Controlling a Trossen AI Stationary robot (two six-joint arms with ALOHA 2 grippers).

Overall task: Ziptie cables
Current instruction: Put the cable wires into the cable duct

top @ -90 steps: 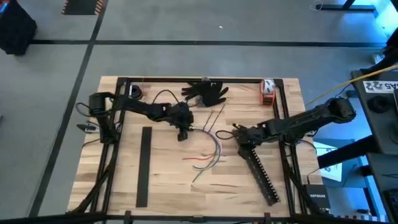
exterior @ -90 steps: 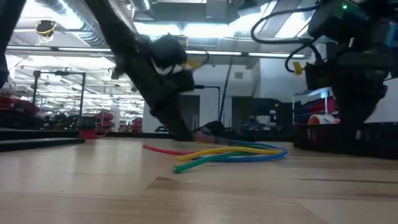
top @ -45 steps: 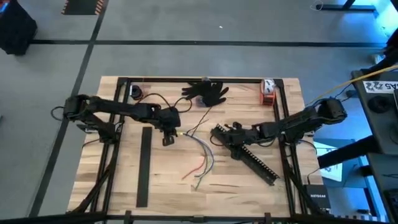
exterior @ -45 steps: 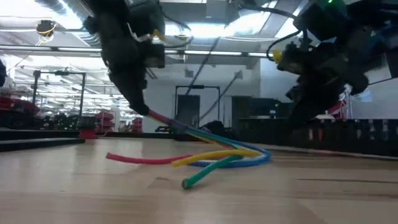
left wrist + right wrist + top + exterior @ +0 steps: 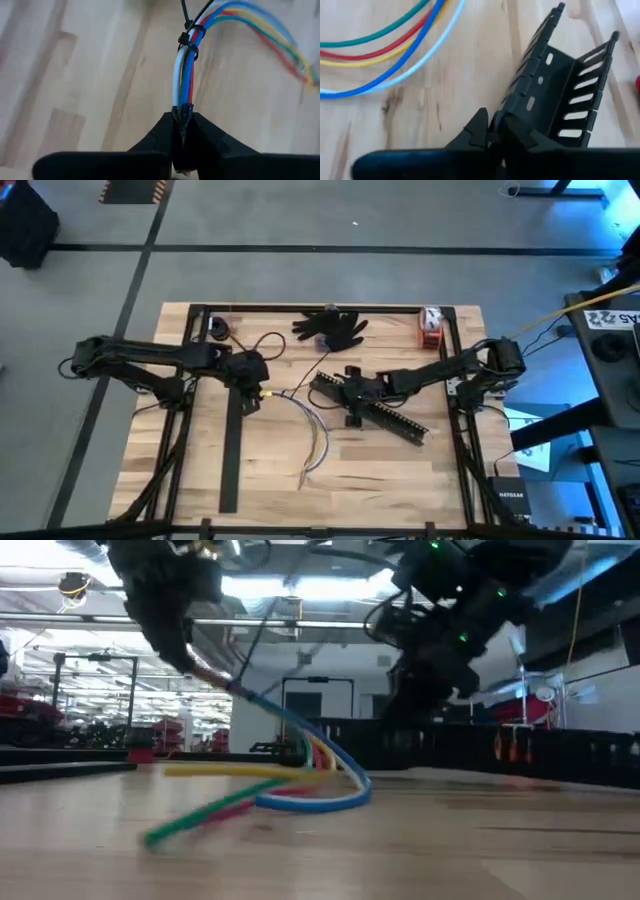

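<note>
The cables (image 5: 312,430), a bundle of blue, white, red, yellow and green wires, are bound near one end by a black zip tie (image 5: 188,40). My left gripper (image 5: 253,394) is shut on that bound end, left of the table's middle. From there the bundle slopes down (image 5: 290,725) and its free ends (image 5: 250,805) lie fanned on the wood. My right gripper (image 5: 343,387), near the middle, is shut on a black slotted bar (image 5: 385,416) that lies slantwise on the table. My left gripper pinches the bundle's tied end (image 5: 182,107) between its two fingers, just short of the zip tie, with the wires running straight out along the fingers. That end is raised off the table; the free ends rest on the wood. My right gripper pinches one side wall of the slotted bar partway along between its two fingers. The bar runs out on both sides of the fingers, its slotted walls up; I cannot tell whether the held part rests on the table.
A second black bar (image 5: 232,445) lies along the table's left part. A black glove (image 5: 332,328) and a red-and-white object (image 5: 430,325) sit at the far edge. Black frame rails (image 5: 455,360) border the table. Bare wood lies toward the near edge (image 5: 360,490).
My left gripper has moved toward the table's left edge, lifting the bundle's tied end and dragging the cables after it; their free ends have swung round on the wood. My right gripper has moved left and toward the far edge, sliding and turning the slotted bar.
</note>
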